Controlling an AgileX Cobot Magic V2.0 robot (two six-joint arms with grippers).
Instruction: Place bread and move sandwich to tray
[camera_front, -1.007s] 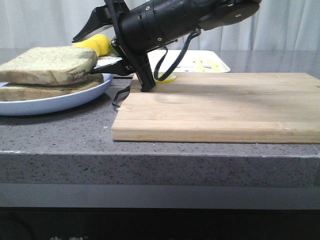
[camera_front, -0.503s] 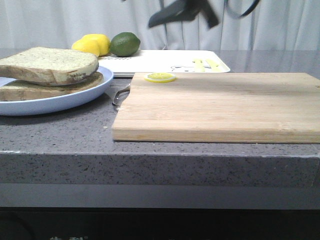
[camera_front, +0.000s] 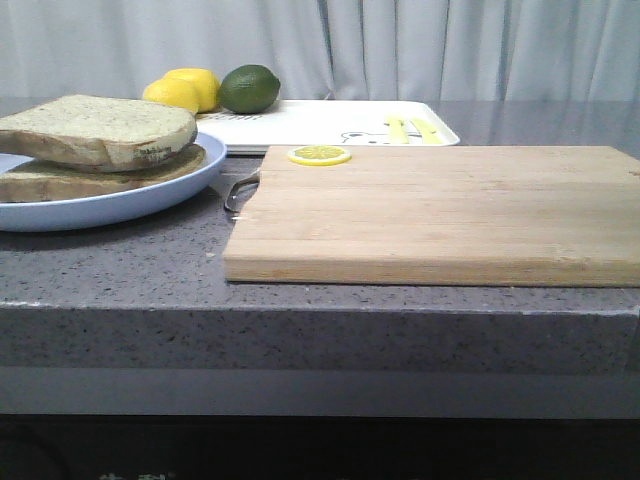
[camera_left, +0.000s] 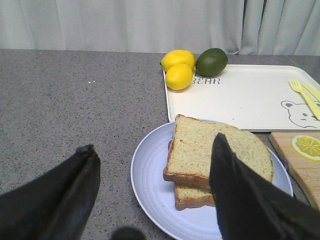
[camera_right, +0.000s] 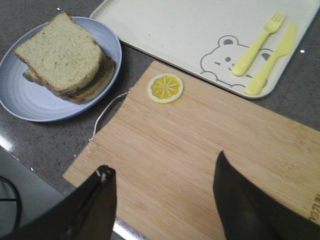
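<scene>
the bread (camera_front: 98, 128) lies on top of the sandwich (camera_front: 60, 182) on the pale-blue plate (camera_front: 150, 195) at the worktop's left. the tray (camera_front: 330, 122) sits behind it, further right. left end effector (camera_left: 155, 200) and right end effector (camera_right: 162, 200): both released, grasping nothing.

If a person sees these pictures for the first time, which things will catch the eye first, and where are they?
First the stacked bread on the pale-blue plate, to the left of the wooden cutting board. Next the lemon slice at the board's far left corner, bright against the wood. Behind the board lies the white tray with its yellow fork and knife, and two lemons and an avocado at its far left corner.
</scene>
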